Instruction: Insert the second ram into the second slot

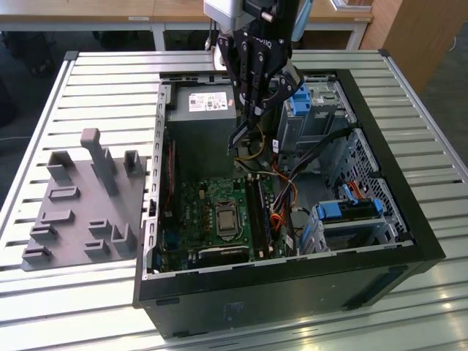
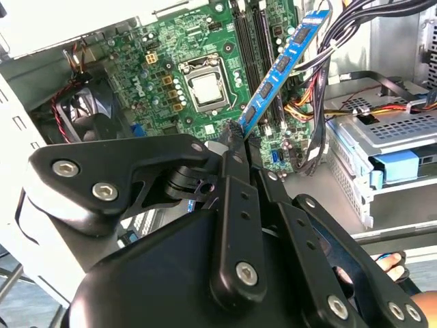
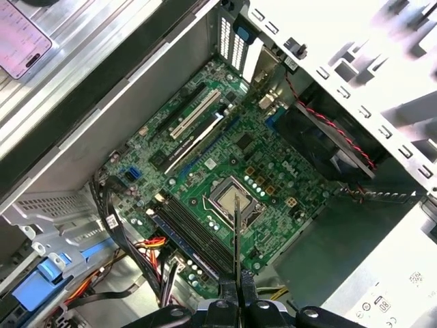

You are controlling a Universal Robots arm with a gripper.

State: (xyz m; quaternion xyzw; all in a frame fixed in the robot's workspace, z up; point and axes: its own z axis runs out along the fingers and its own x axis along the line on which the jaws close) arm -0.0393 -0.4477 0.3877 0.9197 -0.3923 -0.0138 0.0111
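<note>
My gripper (image 1: 247, 117) hangs over the open computer case (image 1: 380, 241) and is shut on the second ram (image 1: 238, 139), a thin dark blue stick pointing down toward the motherboard (image 1: 208, 219). In the second wrist view the ram (image 2: 280, 68) juts out from the fingertips (image 2: 235, 137) at a slant above the board. The first wrist view shows the ram (image 3: 236, 232) edge-on, held by the gripper (image 3: 236, 290) just beside the CPU socket (image 3: 232, 201). The long memory slots (image 3: 194, 236) run parallel next to the socket; the stick is above them and not touching. I cannot tell which one is the second slot.
A grey fixture plate (image 1: 80, 205) with upright pegs lies at the exterior view's left of the case. Inside the case are the power supply (image 1: 201, 110), loose cables (image 1: 292, 194) and drive cages with blue clips (image 1: 347, 212). Everything rests on a slatted metal table (image 1: 95, 95).
</note>
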